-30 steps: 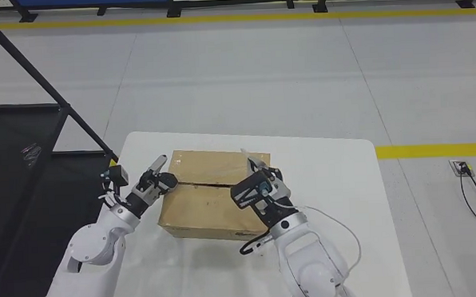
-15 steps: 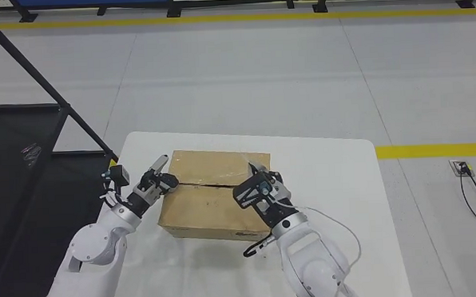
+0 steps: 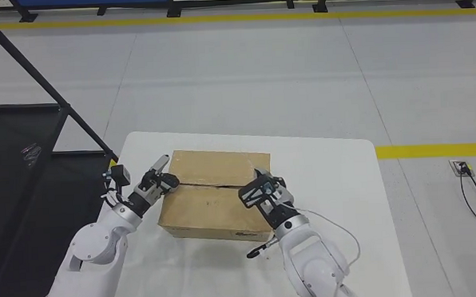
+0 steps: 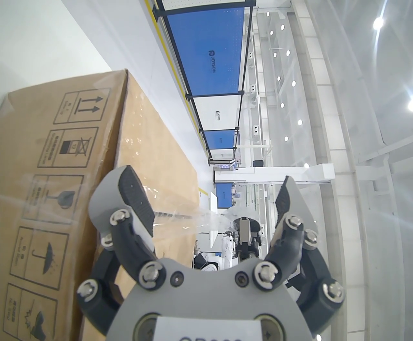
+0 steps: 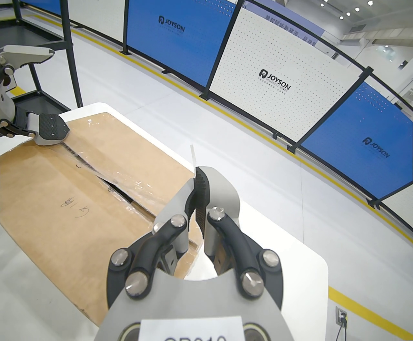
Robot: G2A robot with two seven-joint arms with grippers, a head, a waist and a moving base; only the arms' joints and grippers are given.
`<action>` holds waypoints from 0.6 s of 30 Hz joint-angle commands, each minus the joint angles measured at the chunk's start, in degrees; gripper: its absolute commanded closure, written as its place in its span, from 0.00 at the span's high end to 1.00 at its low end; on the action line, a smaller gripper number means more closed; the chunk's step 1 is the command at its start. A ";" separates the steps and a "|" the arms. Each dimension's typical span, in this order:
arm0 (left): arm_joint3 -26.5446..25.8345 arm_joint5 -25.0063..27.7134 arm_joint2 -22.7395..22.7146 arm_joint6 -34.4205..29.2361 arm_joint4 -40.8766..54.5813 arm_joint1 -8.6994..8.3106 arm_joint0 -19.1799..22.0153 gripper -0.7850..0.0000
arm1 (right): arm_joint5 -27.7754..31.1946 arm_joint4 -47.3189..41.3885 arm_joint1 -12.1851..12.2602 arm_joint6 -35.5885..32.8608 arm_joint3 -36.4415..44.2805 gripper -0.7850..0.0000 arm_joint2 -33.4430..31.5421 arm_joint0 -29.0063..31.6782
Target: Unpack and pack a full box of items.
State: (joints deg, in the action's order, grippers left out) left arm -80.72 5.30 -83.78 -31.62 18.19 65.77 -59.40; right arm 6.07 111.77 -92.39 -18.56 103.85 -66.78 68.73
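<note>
A brown cardboard box (image 3: 212, 196) lies on the white table (image 3: 335, 184), with its top seam (image 5: 119, 189) slightly split under clear tape. At the box's right end my right gripper (image 3: 261, 190) (image 5: 197, 185) is shut on a thin strip of clear tape (image 5: 192, 158) that sticks up from its fingertips. My left gripper (image 3: 158, 177) (image 4: 209, 197) stands open at the box's left end. One of its pads (image 4: 135, 193) rests by the taped seam on the box (image 4: 64, 155). The right wrist view shows that pad (image 5: 50, 127) on the box's far end.
A black metal rack (image 3: 30, 157) stands left of the table. A yellow line (image 3: 434, 149) runs across the floor to the right. The table has bare room right of the box and in front of it.
My right gripper has drawn a little to the right and toward the table's near side, still holding the tape strip. The left gripper has stayed at the box's left end.
</note>
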 commanded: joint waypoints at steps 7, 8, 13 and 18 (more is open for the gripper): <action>-0.27 0.03 0.01 -0.18 -0.10 -0.05 -0.32 1.00 | -3.19 -1.51 0.15 2.82 -1.79 0.00 -0.26 1.65; -0.30 0.05 0.02 -0.16 -0.10 -0.06 -0.36 1.00 | -3.78 -1.52 0.17 3.25 -1.95 0.00 -0.27 1.88; -0.52 -0.06 0.08 -0.39 -0.08 -0.08 -0.48 1.00 | -5.55 -1.98 0.28 5.00 -2.96 0.00 -0.43 2.72; -0.68 -0.17 0.19 -0.33 -0.27 -0.10 -0.57 1.00 | -7.55 -2.10 0.30 6.27 -4.58 0.00 -0.50 2.44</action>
State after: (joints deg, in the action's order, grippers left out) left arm -81.38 5.22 -83.61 -31.94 17.93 65.67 -59.96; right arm -0.78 109.54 -92.07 -12.61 99.66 -67.33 71.29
